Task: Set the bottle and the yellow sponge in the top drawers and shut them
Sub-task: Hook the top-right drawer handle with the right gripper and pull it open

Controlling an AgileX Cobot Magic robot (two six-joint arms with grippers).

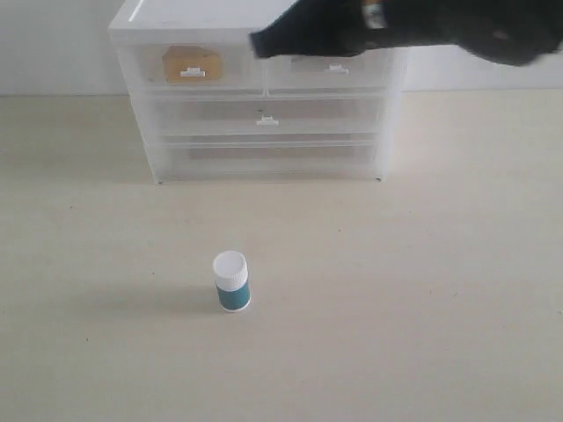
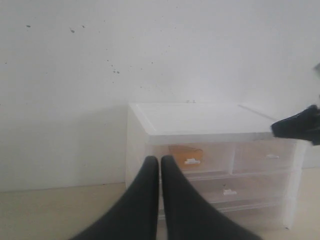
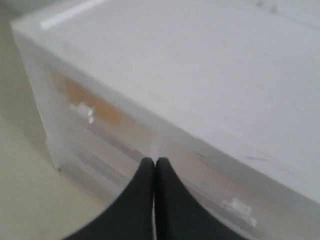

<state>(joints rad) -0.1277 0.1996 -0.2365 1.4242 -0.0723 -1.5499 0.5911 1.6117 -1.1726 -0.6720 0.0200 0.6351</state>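
The bottle (image 1: 232, 281), white cap and teal label, stands upright on the table well in front of the white cabinet (image 1: 255, 18). The yellow sponge (image 1: 191, 63) shows through the closed top left drawer (image 1: 195, 69); it also shows in the left wrist view (image 2: 187, 152) and in the right wrist view (image 3: 92, 107). The top right drawer (image 1: 339, 70) is closed too. My right gripper (image 1: 259, 42) is shut, empty, at the cabinet's upper front between the two top drawers (image 3: 154, 162). My left gripper (image 2: 160, 161) is shut, empty, back from the cabinet; the exterior view does not show it.
One full-width drawer sits closed below the top pair. A white wall (image 2: 150, 50) rises behind the cabinet. The pale table (image 1: 396, 290) spreads around the bottle.
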